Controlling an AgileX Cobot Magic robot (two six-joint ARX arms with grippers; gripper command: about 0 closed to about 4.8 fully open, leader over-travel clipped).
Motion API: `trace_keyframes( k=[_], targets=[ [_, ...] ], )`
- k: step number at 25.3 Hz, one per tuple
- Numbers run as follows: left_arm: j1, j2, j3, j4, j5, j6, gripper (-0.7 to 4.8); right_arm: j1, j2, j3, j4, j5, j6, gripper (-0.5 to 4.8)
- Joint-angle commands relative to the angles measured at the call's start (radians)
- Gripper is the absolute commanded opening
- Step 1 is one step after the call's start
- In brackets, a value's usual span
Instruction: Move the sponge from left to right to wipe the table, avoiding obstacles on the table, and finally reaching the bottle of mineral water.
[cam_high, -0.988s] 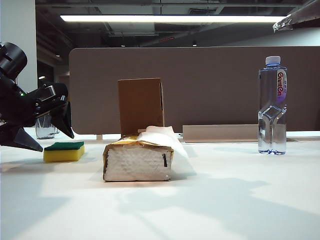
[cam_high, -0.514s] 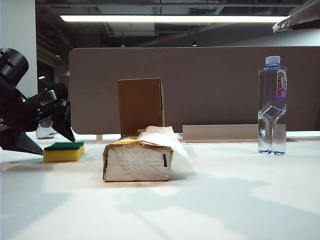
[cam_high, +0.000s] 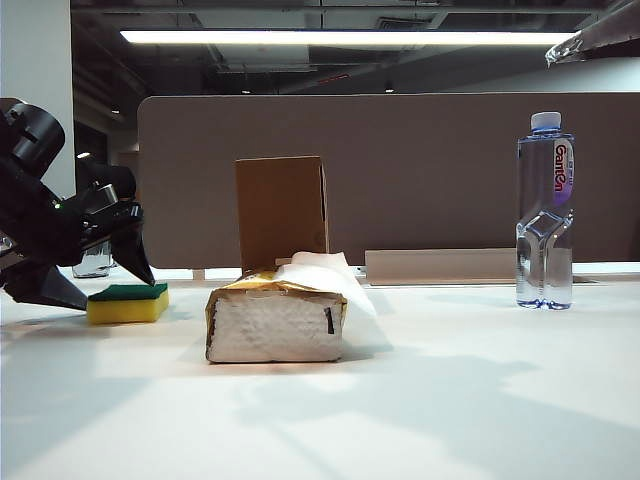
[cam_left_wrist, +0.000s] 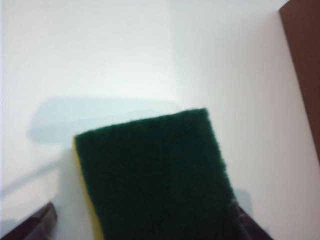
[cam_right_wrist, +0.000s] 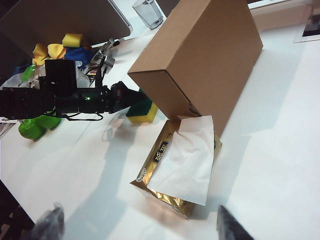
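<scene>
The sponge, yellow with a dark green top, lies on the white table at the left. My left gripper is open and straddles it: one fingertip is by its right top corner, the other is just off its left end. In the left wrist view the sponge fills the space between the fingers of the left gripper. The gold tissue pack and the upright brown box stand mid-table. The bottle of mineral water stands far right. My right gripper hangs open off to the right.
A clear glass mug stands behind the left arm. A grey partition closes off the table's far edge, with a low beige strip at its foot. Coloured toys lie beyond the left arm.
My left gripper has sunk a little and shifted right, so its far fingertip now reaches the sponge's right top corner. The sponge, obstacles and bottle have not moved.
</scene>
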Motion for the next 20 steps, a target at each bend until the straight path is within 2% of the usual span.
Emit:
trace_keyframes(
  k=[1, 3, 7, 18, 20],
  targets=[
    [0.0, 0.001, 0.004, -0.007, -0.01, 0.013, 4.66, 0.0, -0.002, 0.005, 0.013, -0.002, 0.0, 3.91],
    [0.0, 0.002, 0.004, -0.007, -0.01, 0.013, 4.2, 0.0, -0.002, 0.005, 0.013, 0.0, 0.0, 3.9],
    [0.0, 0.002, 0.004, -0.008, -0.007, 0.013, 3.63, 0.0, -0.002, 0.006, 0.013, 0.001, 0.0, 3.9],
    [-0.037, 0.044, 0.005, -0.014, -0.003, 0.016, 3.62, -0.003, -0.002, 0.006, 0.013, 0.003, 0.0, 3.87],
    [-0.044, 0.044, 0.005, -0.016, -0.008, 0.016, 2.99, -0.003, -0.002, 0.006, 0.013, 0.016, 0.0, 3.87]
  ],
)
